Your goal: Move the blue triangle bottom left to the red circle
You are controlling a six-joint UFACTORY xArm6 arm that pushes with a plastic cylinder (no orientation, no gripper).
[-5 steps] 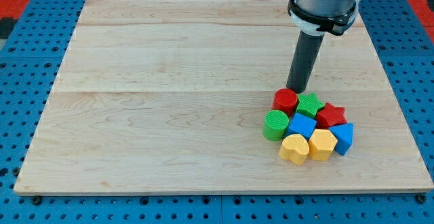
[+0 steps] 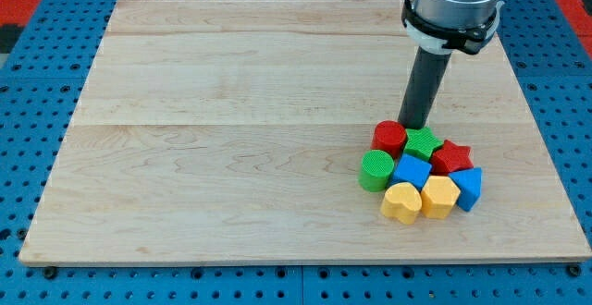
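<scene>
The blue triangle [image 2: 469, 188] lies at the right end of a tight cluster of blocks in the lower right of the board. The red circle [image 2: 389, 138] is at the cluster's upper left. My tip [image 2: 414, 126] stands just above the cluster, between the red circle and the green star [image 2: 422, 143], close to both. The blue triangle is well to the lower right of my tip, with the red star [image 2: 451, 157] between them.
The cluster also holds a green circle [image 2: 376, 170], a blue cube [image 2: 412, 171], a yellow heart [image 2: 401, 202] and a yellow hexagon [image 2: 439, 197]. The wooden board [image 2: 231, 139] lies on a blue pegboard; its right edge is near the cluster.
My tip has shifted slightly to the view's right, along the top of the cluster. The blocks have not visibly moved.
</scene>
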